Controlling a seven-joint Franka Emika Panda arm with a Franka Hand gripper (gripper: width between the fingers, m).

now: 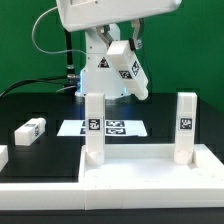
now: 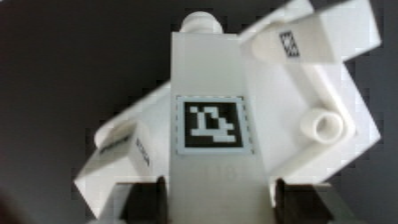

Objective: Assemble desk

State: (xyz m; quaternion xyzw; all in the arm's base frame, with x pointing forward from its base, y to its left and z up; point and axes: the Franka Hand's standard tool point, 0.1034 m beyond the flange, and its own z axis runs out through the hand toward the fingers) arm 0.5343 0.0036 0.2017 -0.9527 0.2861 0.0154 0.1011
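Lowest in frame, the tabletop panel [image 1: 140, 168] lies flat, presumably so legs can drop in from above. Two upright legs [image 1: 93, 125] [image 1: 186, 125] stand in its corners. At upper centre the gripper [image 2: 210, 192] is clamped narrowly on a third leg [image 1: 128, 68], tilted in mid-air, likely bound for a free socket. A fourth leg [image 1: 30, 130] lies at middle left. Count: one panel, four legs, one marker board [image 1: 110, 127].

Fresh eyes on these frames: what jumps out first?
The tagged leg hangs tilted in mid-air between the fingers, in front of the robot's base. Below it, two upright legs stand at the far corners of the tabletop panel, one on each side of the exterior view. A loose leg lies on the black table at that view's left.
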